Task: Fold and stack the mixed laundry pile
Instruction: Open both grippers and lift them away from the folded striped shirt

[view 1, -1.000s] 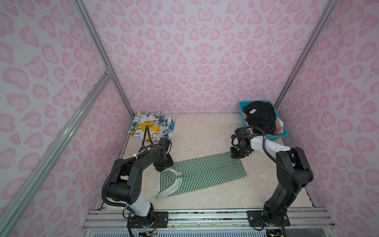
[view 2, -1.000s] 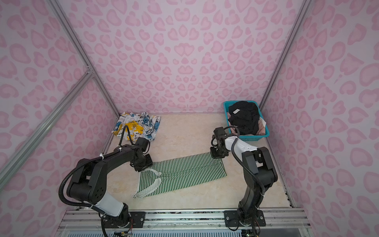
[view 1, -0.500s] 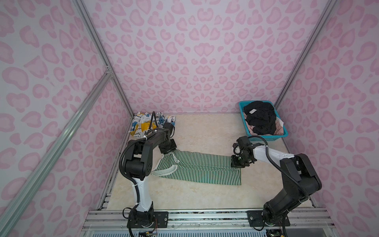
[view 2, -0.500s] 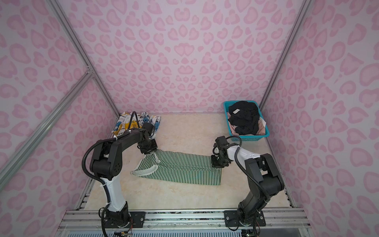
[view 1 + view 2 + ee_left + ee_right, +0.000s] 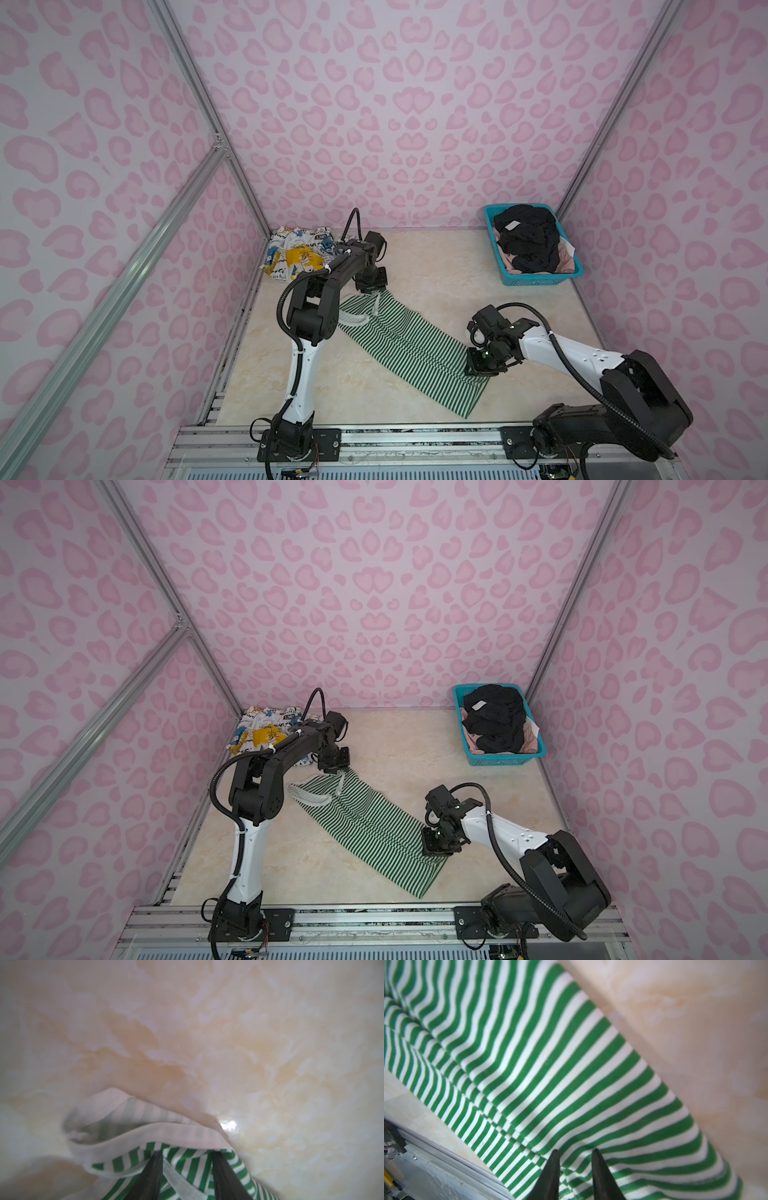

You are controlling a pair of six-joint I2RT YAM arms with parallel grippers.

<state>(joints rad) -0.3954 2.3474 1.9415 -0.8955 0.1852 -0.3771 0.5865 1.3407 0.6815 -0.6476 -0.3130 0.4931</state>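
Across the beige table, held the green-and-white striped top stretched on a slant. Pinched its white-trimmed end in the left gripper, jaws partway closed on bunched cloth. Nipped the hem end in the right gripper, jaws narrow, stripes caught between. Noted the splash-print white garment at the far left corner; black garment heaped over pale pink garment inside the teal basket, far right.
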